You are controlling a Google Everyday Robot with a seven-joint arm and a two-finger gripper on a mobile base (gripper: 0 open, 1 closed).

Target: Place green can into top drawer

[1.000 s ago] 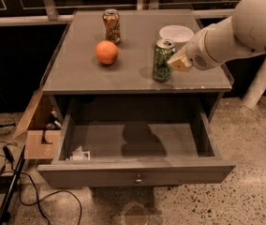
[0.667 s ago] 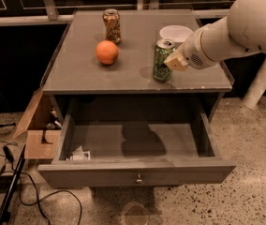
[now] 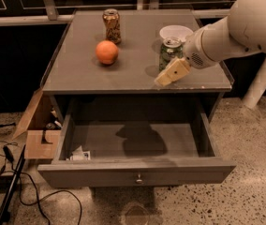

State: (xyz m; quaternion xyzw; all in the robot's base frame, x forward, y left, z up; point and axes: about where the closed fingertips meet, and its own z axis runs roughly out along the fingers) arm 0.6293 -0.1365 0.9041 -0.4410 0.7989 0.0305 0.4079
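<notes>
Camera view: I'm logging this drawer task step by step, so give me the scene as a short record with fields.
green can: over the right side of the table, not in the drawer; base hidden by the gripper
gripper: against the green can's near side
top drawer: pulled open, paper scrap in its front left corner
orange: on the table, left of the green can
brown-gold can: upright behind the orange
white bowl: just behind the green can
</notes>
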